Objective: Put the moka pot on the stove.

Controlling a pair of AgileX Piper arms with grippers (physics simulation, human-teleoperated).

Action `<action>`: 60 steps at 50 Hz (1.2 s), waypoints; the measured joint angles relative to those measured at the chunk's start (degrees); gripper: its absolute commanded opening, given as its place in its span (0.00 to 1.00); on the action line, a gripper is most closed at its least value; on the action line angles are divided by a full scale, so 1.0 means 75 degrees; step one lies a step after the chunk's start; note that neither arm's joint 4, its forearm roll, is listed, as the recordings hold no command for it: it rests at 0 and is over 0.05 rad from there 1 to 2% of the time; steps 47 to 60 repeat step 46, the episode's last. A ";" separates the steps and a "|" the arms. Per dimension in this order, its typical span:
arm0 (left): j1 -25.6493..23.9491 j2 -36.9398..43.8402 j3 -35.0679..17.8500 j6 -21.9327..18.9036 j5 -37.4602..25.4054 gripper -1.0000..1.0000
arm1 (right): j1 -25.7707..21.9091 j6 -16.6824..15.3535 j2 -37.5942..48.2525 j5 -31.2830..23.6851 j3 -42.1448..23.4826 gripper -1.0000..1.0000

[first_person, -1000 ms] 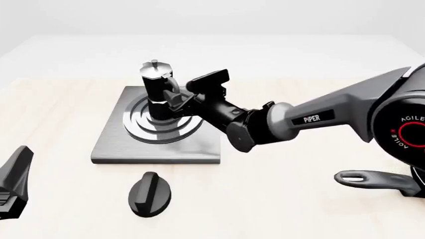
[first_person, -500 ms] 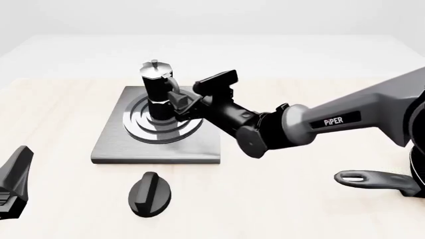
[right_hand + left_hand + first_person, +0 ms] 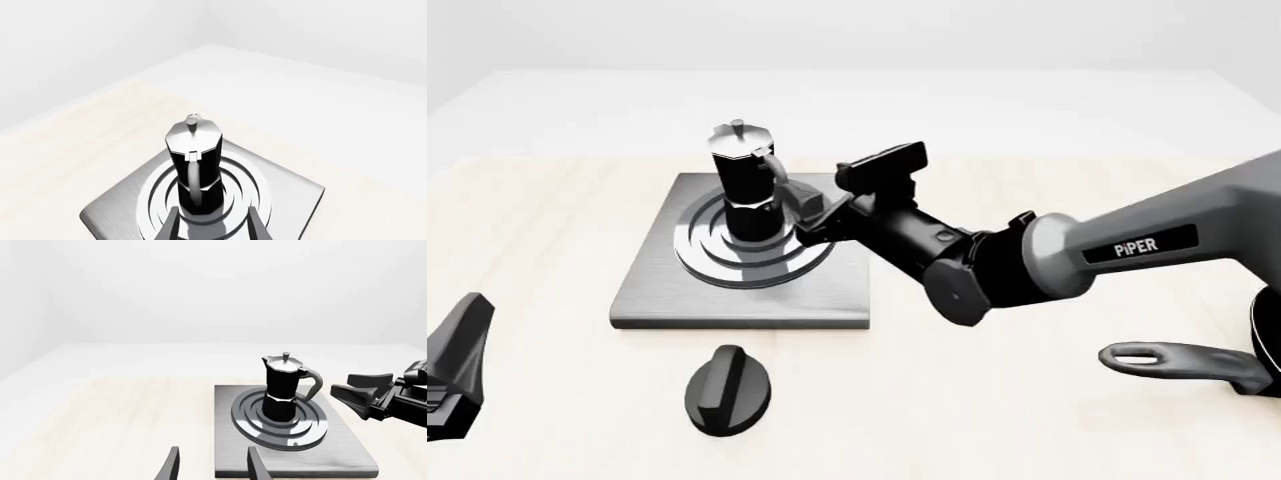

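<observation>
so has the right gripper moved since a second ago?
Yes. The right gripper has backed away rightward from the moka pot, which stays upright on the stove; its jaws are open.

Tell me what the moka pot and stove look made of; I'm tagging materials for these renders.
The moka pot looks like black-coated metal with a polished silver lid, judging by its sharp facets and bright shine. The stove looks like brushed dark-grey metal with mirror-like silver burner rings. Being renders, these are appearances only.
</observation>
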State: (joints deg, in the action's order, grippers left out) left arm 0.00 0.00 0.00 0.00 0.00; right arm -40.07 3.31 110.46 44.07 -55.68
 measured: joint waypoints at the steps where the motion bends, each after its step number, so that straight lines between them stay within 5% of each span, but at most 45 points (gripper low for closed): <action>1: 0.0000 0.0000 0.0000 0.0000 0.0000 1.00 | 0.0009 0.0002 -0.0010 0.0012 0.0018 1.00; 60: 0.0000 0.0000 0.0000 0.0000 0.0000 1.00 | 0.0729 0.0179 -0.0334 0.0514 0.0679 1.00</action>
